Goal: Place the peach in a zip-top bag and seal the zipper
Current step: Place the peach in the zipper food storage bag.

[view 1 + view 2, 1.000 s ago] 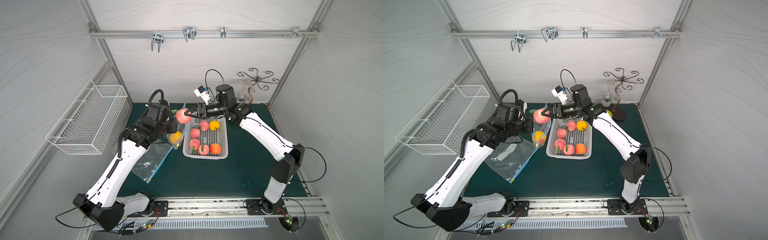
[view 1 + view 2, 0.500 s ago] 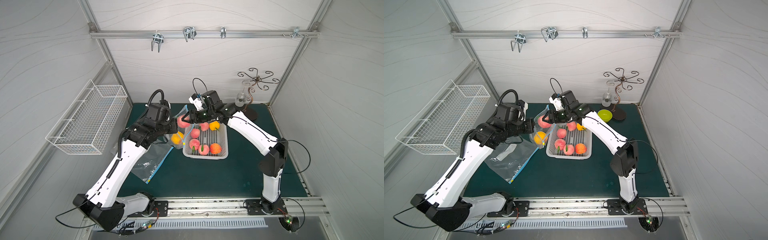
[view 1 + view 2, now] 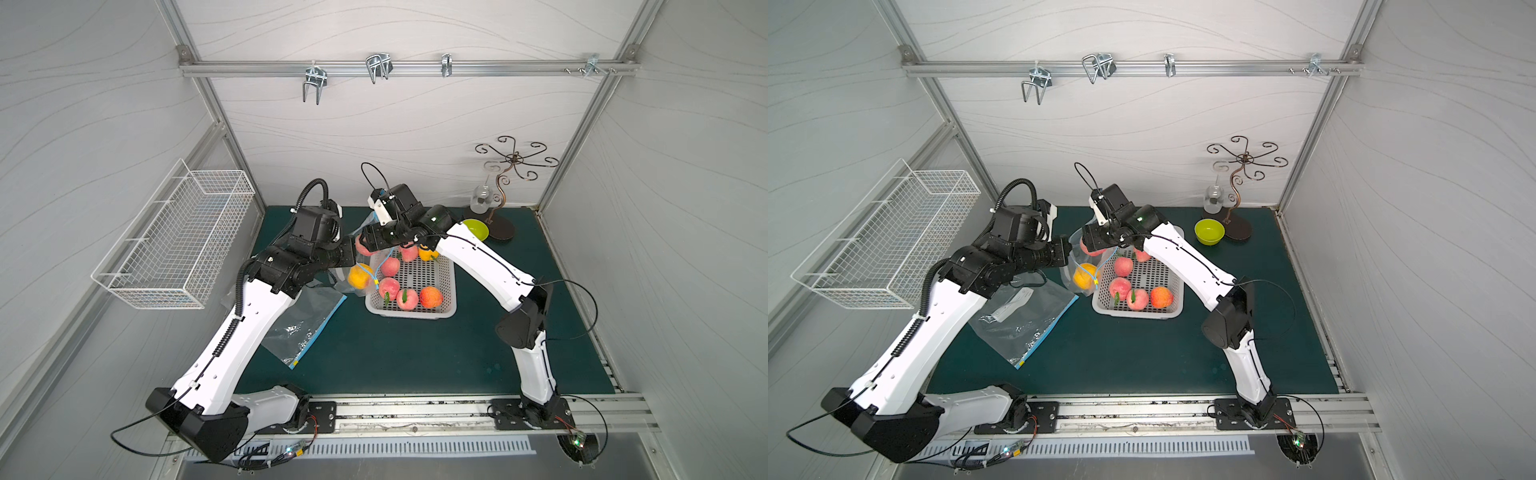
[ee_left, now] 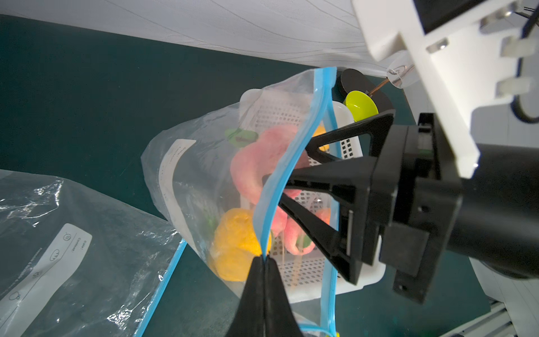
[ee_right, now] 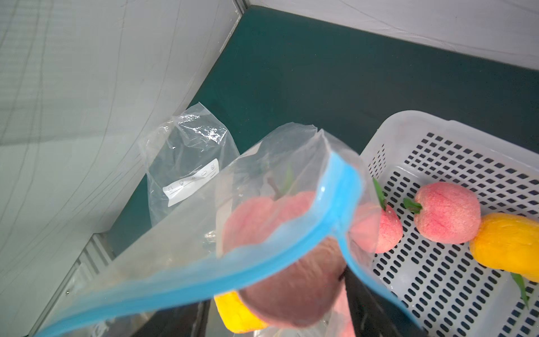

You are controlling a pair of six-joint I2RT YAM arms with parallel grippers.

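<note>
Clear, slippery-looking zip-top bag [image 4: 186, 181]: my left end effector [image 4: 264, 264] pinches its stiffer blue zipper [image 4: 316, 102], right end effector [image 4: 287, 166] spread wide around the soft pink peach [image 4: 253, 163].

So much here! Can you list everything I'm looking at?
clear zip-top bag with blue zipper: one, held up, mouth open
fuzzy pink peach: one, at bag's mouth
yellow-orange fruit: one, low inside the bag
second clear bag: one, flat on mat
white perforated plastic basket: one, mid-mat
pink peaches: four, in basket; plus one orange-red fruit, one yellow fruit
lime-green bowl: one, back right
curly dark metal stand: one, beside bowl, clear glass hanging
white wire basket: one, left wall
silver metal hooks: several, back rail
dark green mat: one, under everything
left gripper: black, shut on the bag's zipper edge
right gripper: black, fingers in the bag's mouth
</note>
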